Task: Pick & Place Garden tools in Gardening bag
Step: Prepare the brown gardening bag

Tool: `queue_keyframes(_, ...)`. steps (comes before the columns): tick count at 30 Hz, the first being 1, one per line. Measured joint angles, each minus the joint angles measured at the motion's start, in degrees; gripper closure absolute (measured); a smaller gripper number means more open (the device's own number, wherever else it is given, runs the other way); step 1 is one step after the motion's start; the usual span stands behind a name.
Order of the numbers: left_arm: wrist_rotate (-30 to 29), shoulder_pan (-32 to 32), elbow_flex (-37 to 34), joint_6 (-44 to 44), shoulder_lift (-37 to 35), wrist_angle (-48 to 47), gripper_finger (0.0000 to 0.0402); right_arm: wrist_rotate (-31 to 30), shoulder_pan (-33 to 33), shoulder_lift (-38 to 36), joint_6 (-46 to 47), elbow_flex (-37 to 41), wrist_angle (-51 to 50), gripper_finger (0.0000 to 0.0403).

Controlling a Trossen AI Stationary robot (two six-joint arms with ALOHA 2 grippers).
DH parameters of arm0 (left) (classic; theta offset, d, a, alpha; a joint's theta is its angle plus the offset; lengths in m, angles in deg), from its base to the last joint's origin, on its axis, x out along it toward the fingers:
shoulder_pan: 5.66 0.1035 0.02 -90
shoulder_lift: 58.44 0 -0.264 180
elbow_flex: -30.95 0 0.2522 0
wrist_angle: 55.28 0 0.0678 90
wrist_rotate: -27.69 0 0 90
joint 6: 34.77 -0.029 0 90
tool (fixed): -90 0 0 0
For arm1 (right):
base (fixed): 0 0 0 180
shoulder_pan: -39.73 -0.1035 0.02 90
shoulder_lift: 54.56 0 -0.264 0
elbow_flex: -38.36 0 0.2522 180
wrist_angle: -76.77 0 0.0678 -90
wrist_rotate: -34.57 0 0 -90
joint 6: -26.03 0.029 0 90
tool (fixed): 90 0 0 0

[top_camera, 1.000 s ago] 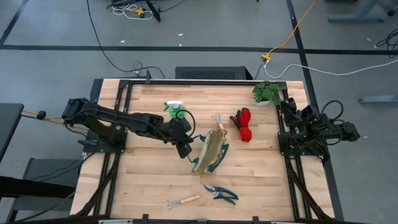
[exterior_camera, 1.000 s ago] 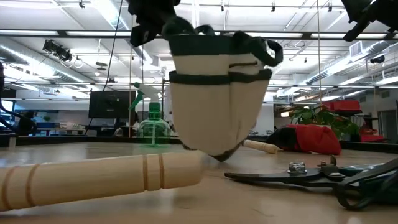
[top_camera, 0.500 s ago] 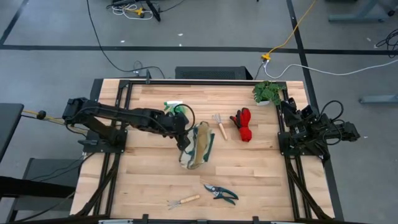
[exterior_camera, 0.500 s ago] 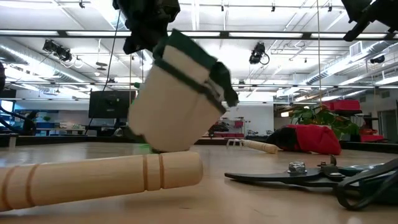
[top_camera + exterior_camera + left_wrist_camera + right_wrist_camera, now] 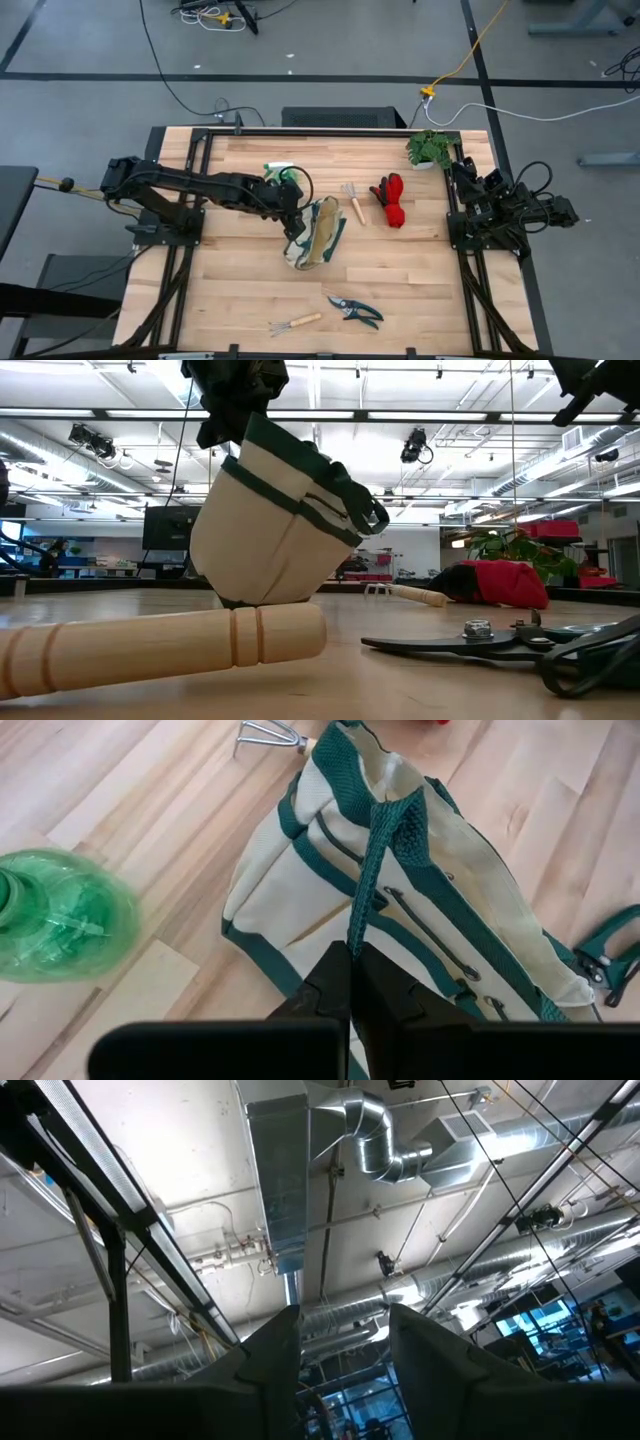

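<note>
The beige gardening bag [image 5: 316, 236] with green trim sits mid-table and tilts in the low view [image 5: 275, 535]. My left gripper [image 5: 292, 222] is above its left side, shut on a green handle strap. The green spray bottle [image 5: 280, 176] stands just beyond it. One hand rake [image 5: 352, 201] and the red-and-black gloves [image 5: 390, 201] lie right of the bag. The second rake [image 5: 297, 322] and the pruning shears [image 5: 356, 311] lie near the front edge. My right gripper [image 5: 343, 1350] is open and empty, pointing at the ceiling at the table's right edge. My left gripper pinches the bag's green webbing handle strap [image 5: 362, 920] between its two fingers, from above, pointing down. The strap runs taut from the fingers to the bag's rim [image 5: 385, 805]. The bag hangs tilted below the gripper, its bottom [image 5: 240, 598] down at the table.
A small leafy potted plant [image 5: 430, 148] stands at the far right corner. The near rake's wooden handle [image 5: 160, 645] and the shears [image 5: 520, 645] lie across the front of the low view. Bare wood lies left of the bag and along the near left.
My left gripper has carried the bag toward the table's left and a little toward the far edge. The bag hung upright a second ago; it has swung and now tilts with its bottom at the table. The rake beside the gloves is now uncovered.
</note>
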Motion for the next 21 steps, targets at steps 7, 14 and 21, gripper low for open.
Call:
queue_keyframes(7,-0.02,0.07,0.00,-0.41,0.00,0.04,0.0394,0.50,0.01,0.00,2.63,0.00,1.23,0.0248)
queue_keyframes(14,0.00,0.34,-0.02,-0.45,0.00,0.13,0.0394,-5.40,0.01,0.17,3.48,-0.28,5.12,0.0248)
queue_keyframes(21,0.02,1.28,-0.04,-0.47,0.00,0.35,0.0394,-0.45,0.00,12.65,5.23,-11.85,-12.29,0.0248)
